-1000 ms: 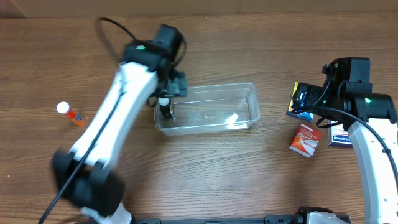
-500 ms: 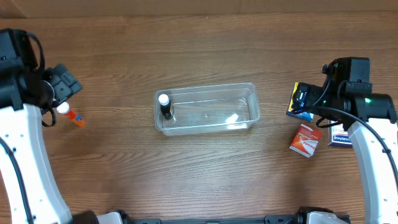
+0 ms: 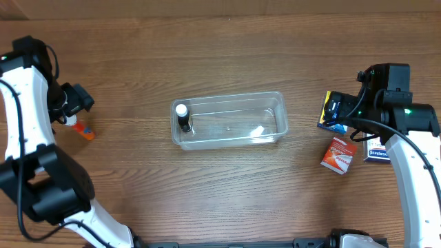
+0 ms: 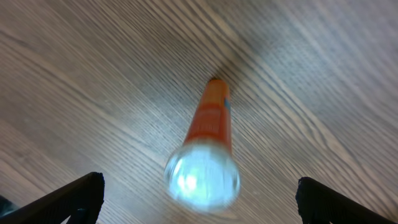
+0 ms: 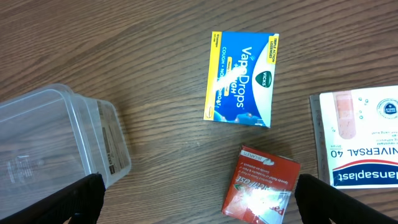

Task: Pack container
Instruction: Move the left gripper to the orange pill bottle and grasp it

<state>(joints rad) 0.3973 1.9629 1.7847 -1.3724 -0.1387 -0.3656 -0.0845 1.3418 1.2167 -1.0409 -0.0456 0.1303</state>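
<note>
**Two grippers wide open, one bottle in the tub**

**Overhead:**
- The container (image 3: 229, 97) sits mid-table (image 3: 227, 193), long side running left-right.
- A dark bottle (image 3: 182, 116) with a white cap stands upright in its left end.
- The left arm is stretched to the far left. The left gripper (image 3: 71, 109) is over the cap end of an orange tube (image 3: 85, 130), well apart from the container.
- The right arm is bent. The right gripper (image 3: 337, 111) is above a blue box (image 3: 323, 121), right of the container.
- A red box (image 3: 340, 154) and a white box (image 3: 375, 149) lie just beside it.

**Left wrist:**
- The tube is blurred, white cap nearest the lens, no text readable.
- Fingertips (image 4: 81, 193) sit at the lower corners, spread wide, nothing gripped.

**Right wrist:**
- The blue box reads "VapoDrops", Vicks logo, "COUGH".
- The white box reads "UNIVERSAL 40", with a brand ending "ansaplast".
- The red box print is lost in glare.
- The container corner at left carries a label, unreadable.
- Jaws are wide apart and empty.
</note>
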